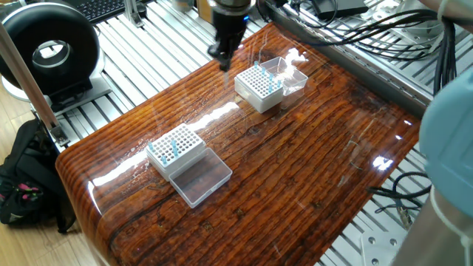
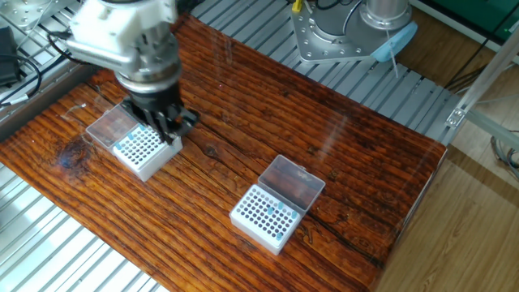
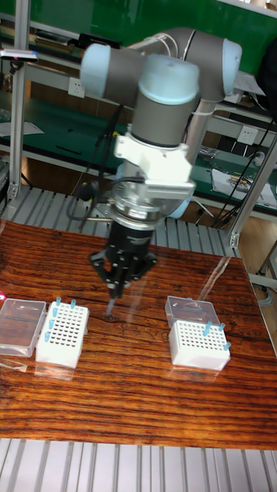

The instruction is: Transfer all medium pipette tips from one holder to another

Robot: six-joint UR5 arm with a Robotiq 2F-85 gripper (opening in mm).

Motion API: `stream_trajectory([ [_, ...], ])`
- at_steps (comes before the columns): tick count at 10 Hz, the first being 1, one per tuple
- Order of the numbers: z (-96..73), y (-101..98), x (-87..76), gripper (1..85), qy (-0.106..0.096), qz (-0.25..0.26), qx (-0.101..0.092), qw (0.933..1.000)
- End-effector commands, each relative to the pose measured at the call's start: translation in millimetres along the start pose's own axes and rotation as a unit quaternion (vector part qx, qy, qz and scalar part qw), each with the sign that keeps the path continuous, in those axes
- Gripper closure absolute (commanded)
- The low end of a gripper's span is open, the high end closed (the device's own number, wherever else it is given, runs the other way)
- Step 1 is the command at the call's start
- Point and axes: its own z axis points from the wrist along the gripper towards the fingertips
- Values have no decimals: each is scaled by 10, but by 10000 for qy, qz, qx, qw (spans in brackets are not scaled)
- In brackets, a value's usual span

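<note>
The gripper (image 3: 114, 294) is hanging well above the table (image 3: 138, 400), and its two fingers are squeezing together on what looks like one thin carried tip (image 3: 111, 309). That tip is pointing straight down, ready to go into a hole. The near holder (image 3: 61, 332) is sitting just beside the gripper, on the side away from the other holder (image 3: 198, 344), which is well apart across bare wood. The rest of the medium pipette tips (image 3: 206, 329) are standing up in both holders, a few in each. The coming move is probably a short slide sideways over a free hole, then straight down. The tips standing along the near holder's rim are sticking up, so the gripper should be staying higher than them while crossing. A clear lid (image 3: 21, 327) is lying open on the holder's far side, out of the way.
</note>
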Motion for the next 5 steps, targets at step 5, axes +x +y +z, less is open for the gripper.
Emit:
stream_trajectory([
  [5,67,-404,343,790,-60,-400,-79,9992],
])
